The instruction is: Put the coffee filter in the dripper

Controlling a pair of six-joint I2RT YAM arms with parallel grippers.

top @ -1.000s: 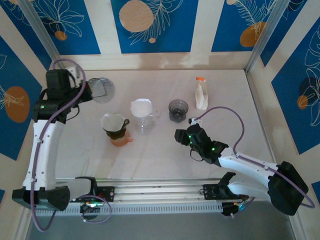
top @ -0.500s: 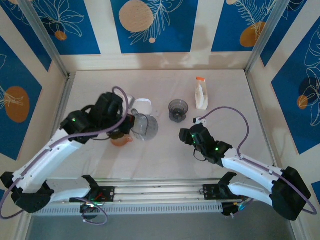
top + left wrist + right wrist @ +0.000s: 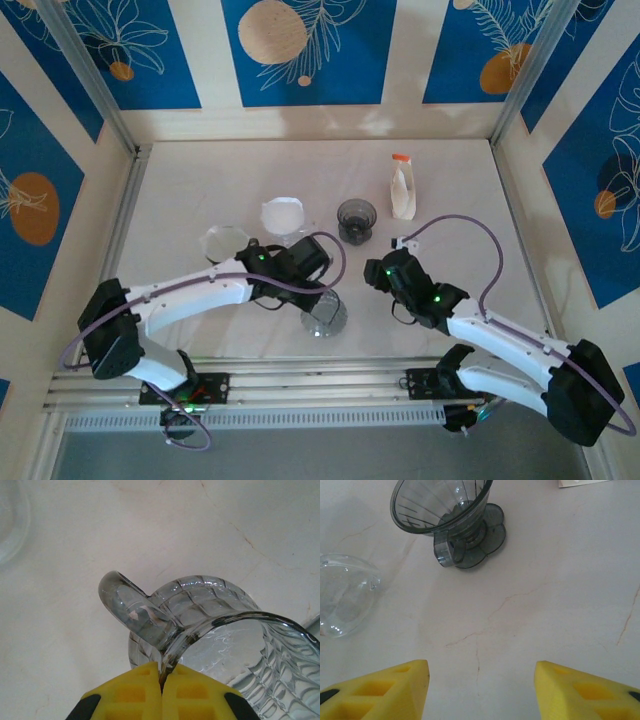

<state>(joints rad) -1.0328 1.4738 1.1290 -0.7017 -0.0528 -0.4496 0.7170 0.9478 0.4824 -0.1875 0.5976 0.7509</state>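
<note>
Left gripper is pinched tight on the rim of a clear ribbed glass jug, its two yellow fingers pressed together over the glass just beside the curved handle, which sticks out ahead and to the left of the fingertips. The jug is just ahead of this hand, over the pale marble table. Beyond this hand, farther from the arm bases and a little to its left, lies the white coffee filter — it sits apart from the dark dripper, not inside it. A round clear vessel stands beyond the held jug, only slightly to the left. Right gripper hovers with its jaws standing apart and nothing between them. The dripper stands upright ahead of it and slightly left, and a clear glass piece — possibly a lid or small bowl, the edge is hard to read — lies at its far left. A white bottle with an orange cap stands beyond the right hand.
</note>
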